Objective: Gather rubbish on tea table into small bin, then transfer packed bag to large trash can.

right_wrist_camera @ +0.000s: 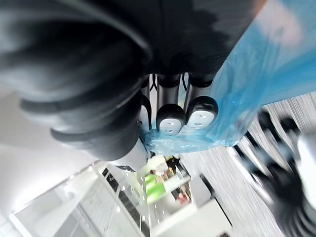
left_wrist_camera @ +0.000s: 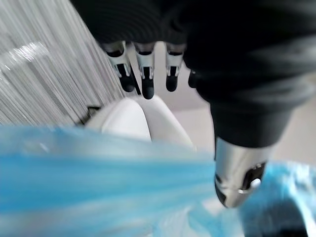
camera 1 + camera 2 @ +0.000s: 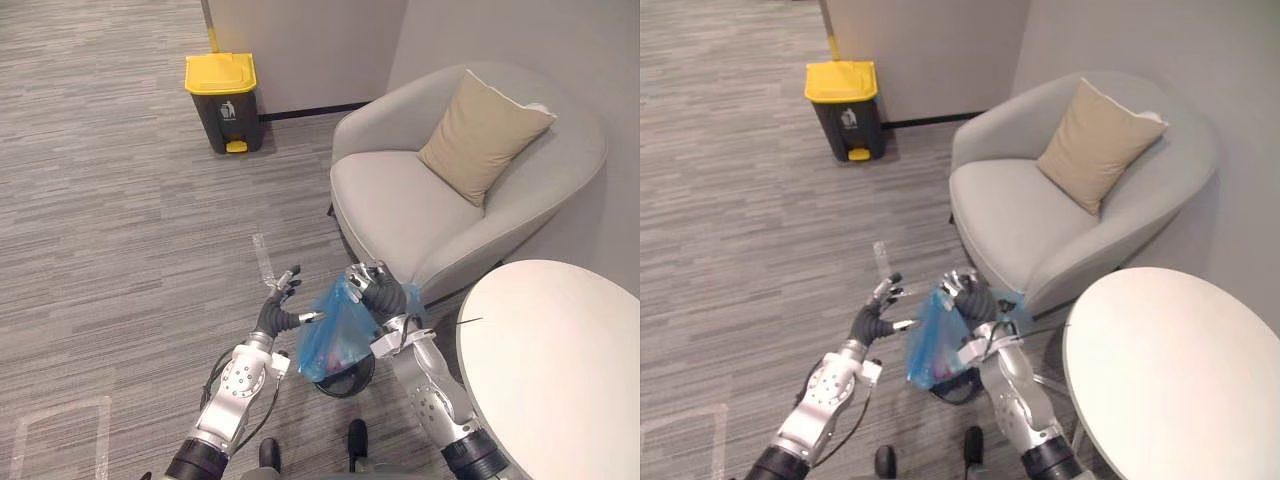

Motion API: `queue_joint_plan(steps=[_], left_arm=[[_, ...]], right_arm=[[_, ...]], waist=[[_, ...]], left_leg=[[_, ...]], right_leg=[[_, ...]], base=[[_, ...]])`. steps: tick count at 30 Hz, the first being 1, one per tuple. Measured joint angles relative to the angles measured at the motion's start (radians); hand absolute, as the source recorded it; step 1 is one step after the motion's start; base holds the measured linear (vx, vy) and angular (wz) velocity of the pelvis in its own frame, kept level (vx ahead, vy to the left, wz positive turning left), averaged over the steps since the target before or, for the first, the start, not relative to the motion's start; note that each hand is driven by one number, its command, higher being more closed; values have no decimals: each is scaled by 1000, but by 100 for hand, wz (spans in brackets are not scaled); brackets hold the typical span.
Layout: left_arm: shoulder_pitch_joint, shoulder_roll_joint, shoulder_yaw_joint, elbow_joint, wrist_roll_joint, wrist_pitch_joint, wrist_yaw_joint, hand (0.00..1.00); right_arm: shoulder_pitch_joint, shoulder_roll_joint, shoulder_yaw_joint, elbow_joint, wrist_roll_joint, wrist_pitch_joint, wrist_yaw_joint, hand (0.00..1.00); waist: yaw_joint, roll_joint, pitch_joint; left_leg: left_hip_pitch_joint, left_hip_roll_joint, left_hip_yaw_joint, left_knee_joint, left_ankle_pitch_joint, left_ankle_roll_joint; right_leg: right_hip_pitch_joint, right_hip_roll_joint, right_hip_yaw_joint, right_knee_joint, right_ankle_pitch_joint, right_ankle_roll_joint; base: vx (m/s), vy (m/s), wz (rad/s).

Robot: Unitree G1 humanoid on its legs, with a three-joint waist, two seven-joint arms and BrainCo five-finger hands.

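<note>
**Blue bag gripped at neck, hung over small bin**

One blue rubbish bag (image 3: pixel 333 338) is seen just off the front edge of the armchair (image 3: pixel 400 205). Its long axis is run vertically, with the gathered neck up and the bulged bottom down. The bottom is hung over the mouth of one small black bin (image 3: pixel 350 384) on the floor before the armchair. Whether it is clear of the rim cannot be told.

The neck is clenched in the right hand (image 3: pixel 378 292), fingers curled round the film. The left hand (image 3: pixel 278 308) is held just beside the bag, on the side away from the armchair. Its fingers are straight and spread, and nothing is grasped.

One large trash can (image 3: pixel 224 100), yellow lid closed, is stood well apart from the armchair, by the wall. One tan cushion (image 3: pixel 484 135) is leaned against the armchair's back. One round white tea table (image 3: pixel 560 360) is placed just beside the armchair.
</note>
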Motion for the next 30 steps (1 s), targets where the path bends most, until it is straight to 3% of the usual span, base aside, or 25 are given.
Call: queue_joint_plan(steps=[9, 17, 22, 28, 29, 30], left_arm=[[-127, 17, -78, 103, 124, -1, -16, 0], [-189, 7, -73, 209, 263, 25, 81, 0], [-188, -44, -38, 268, 359, 53, 153, 0], [-189, -84, -38, 343, 416, 90, 187, 0], [-191, -91, -39, 356, 418, 93, 196, 100], [-193, -102, -40, 370, 425, 96, 201, 100]], right_arm=[[-40, -32, 116, -102, 113, 19, 40, 100], [-80, -38, 194, -102, 164, 23, 28, 100], [-145, -34, 234, -102, 187, 22, -3, 100], [-163, -28, 254, -102, 195, 22, -42, 100], [-168, -27, 261, -102, 197, 22, -45, 100], [-171, -26, 270, -102, 203, 22, -47, 100]], waist=[[-33, -2, -17], [-44, -3, -18], [-44, -7, -21], [-44, -7, -22], [-44, -7, -22], [-44, -7, -22]], left_leg=[[12, 1, 31, -8, 3, -2], [16, 0, 38, -14, 3, -2], [16, -1, 38, -15, 3, -2], [16, 0, 38, -16, 3, -2], [16, 0, 38, -16, 3, -2], [16, 0, 38, -16, 3, -2]], right_leg=[[-11, 7, 35, 0, 10, -1], [-14, 10, 45, 0, 11, 0], [-15, 14, 47, 0, 11, 0], [-17, 15, 49, 0, 11, -1], [-17, 16, 49, 0, 11, -1], [-17, 16, 49, 0, 11, -1]], base=[[-5, -13, -12], [6, -9, -3], [0, 0, 0], [0, 0, 0], [0, 0, 0], [0, 0, 0]])
